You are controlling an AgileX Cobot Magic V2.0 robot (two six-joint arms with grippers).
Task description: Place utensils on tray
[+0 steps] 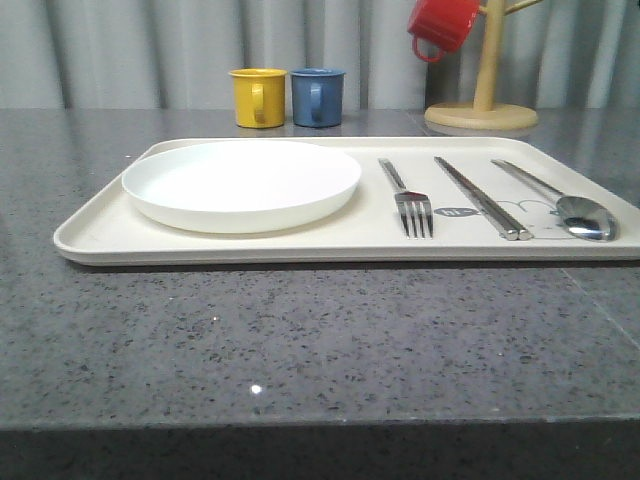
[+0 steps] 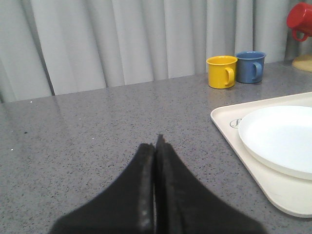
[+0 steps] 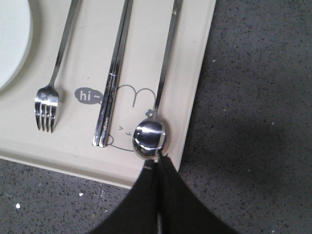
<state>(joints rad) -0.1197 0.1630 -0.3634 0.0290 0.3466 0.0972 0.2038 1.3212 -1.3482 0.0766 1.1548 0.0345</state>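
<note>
Front view: I see the tray [image 1: 100, 232] flat on the grey table [image 1: 300, 340], all utensils on it. Plate [image 1: 241, 183] sits on the tray's left half; to its right, in a row, fork [image 1: 408, 198], chopsticks [image 1: 482, 197], spoon [image 1: 560, 200], all lying roughly parallel, apart from each other, tines and bowl toward the near rim. Behind the tray: yellow mug [image 1: 259, 97] and blue mug [image 1: 318, 96] just beside each other, and a red mug [image 1: 442, 25] hanging on a wooden mug tree [image 1: 483, 95] at back right. Left wrist view: left claw [image 2: 155, 146] is clenched, fingers pressed together with nothing between them, over bare table beside the tray's left edge. Right wrist view: right claw [image 3: 160, 168] also clenched and empty, tips just at the spoon bowl near the tray's corner; can't tell whether it touches the spoon. Chopsticks lie between the rabbit drawing [image 3: 127, 95] and the "hi" bubble.
</note>
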